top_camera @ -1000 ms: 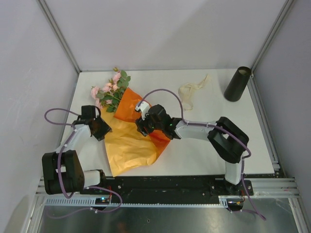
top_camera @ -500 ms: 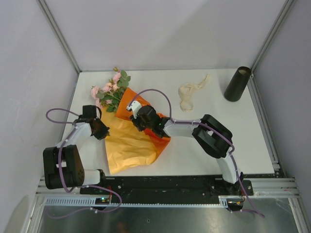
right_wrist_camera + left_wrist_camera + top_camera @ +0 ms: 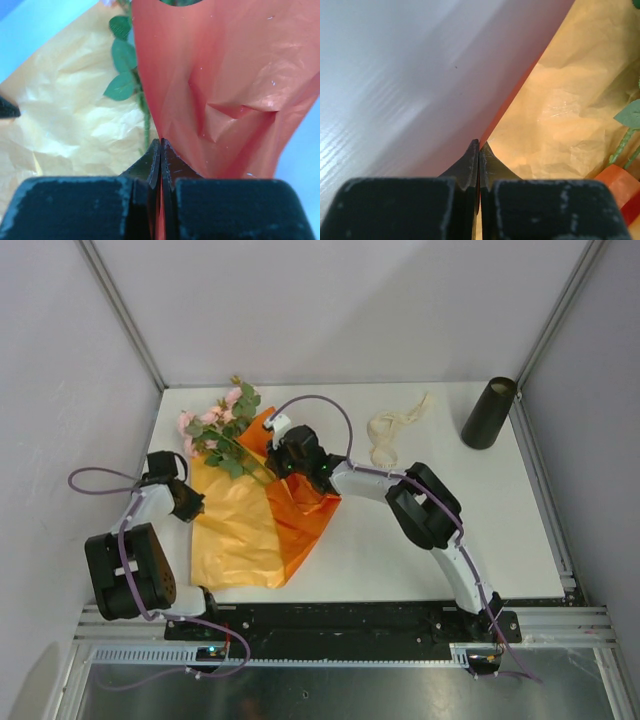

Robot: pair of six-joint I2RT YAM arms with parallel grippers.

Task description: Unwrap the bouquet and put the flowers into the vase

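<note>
I have both hands pinched shut on the paper (image 3: pixel 240 535), the left hand (image 3: pixel 193 506) on its yellow left edge and the right hand (image 3: pixel 278 468) on the orange flap. The flowers (image 3: pixel 213 425) lie between them, with stems slanting toward the right hand. The vase (image 3: pixel 488 412) stands well apart at the far right corner of the white bench (image 3: pixel 400 540), past the loose ribbon (image 3: pixel 388 430).

The paper (image 3: pixel 235 530) is orange-yellow at left and deeper orange at right. The flowers (image 3: pixel 213 425) are pink with green leaves. The vase (image 3: pixel 488 413) is plain matte black, the ribbon (image 3: pixel 388 432) cream, the table (image 3: pixel 400 560) white.
</note>
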